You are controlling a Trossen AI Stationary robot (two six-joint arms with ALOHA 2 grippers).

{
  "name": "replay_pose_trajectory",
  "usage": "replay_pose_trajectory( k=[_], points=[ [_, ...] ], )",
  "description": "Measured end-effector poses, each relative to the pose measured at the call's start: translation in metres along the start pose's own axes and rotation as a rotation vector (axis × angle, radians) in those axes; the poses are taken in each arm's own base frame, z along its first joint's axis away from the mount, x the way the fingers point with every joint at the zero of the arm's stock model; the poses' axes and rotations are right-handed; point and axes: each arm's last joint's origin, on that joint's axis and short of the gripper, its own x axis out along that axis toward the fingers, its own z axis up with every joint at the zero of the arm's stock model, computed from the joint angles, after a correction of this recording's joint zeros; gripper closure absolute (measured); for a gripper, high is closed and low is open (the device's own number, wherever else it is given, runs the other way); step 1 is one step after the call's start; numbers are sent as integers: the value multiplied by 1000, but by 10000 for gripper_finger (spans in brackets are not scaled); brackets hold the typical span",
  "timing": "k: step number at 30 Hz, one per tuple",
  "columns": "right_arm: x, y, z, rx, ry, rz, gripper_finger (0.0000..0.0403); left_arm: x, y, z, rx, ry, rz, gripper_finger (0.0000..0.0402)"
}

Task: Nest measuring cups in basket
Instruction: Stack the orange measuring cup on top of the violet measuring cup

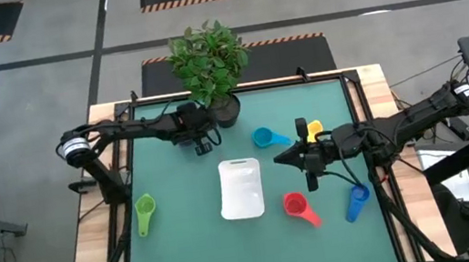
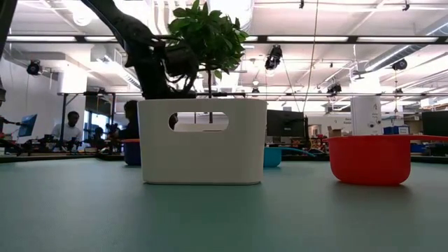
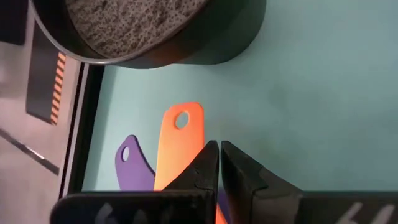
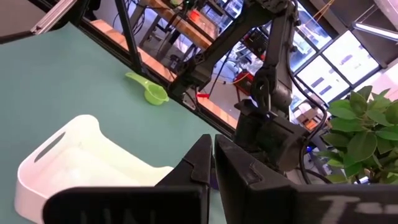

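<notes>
Fingers on both my arms are pressed shut with nothing between them. My left fingers (image 1: 203,144) hang at the far side of the bench (image 1: 187,248), just beside the plant pot (image 1: 225,111), which sits at 1 o'clock from them. Below them, my left wrist view shows an orange cup handle (image 3: 180,146) and a purple cup handle (image 3: 134,163) lying flat, side by side on the green mat; the cups' bowls are hidden behind my fingers.

My right fingers (image 1: 281,158) point toward 9 o'clock, near the basket (image 1: 242,188), which rests empty at the middle of the bench. From the basket, the teal cup (image 1: 265,136) lies at 1 o'clock, the yellow cup (image 1: 311,128) beyond it beside my right arm. The red cup (image 1: 296,205) sits at 4 o'clock from the basket, the blue cup (image 1: 356,200) farther out toward 3 o'clock, and the green cup (image 1: 144,212) well apart at 9 o'clock. No cup lies in the basket.
</notes>
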Motion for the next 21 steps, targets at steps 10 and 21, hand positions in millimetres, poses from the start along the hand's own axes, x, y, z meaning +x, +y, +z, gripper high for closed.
replay_pose_trajectory(
  k=[10,21],
  points=[
    [0,0,0,1,0,0,394,0,4,-2,-9,37,105,402],
    [0,0,0,2,1,0,394,-4,10,-3,-104,43,197,402]
  ],
)
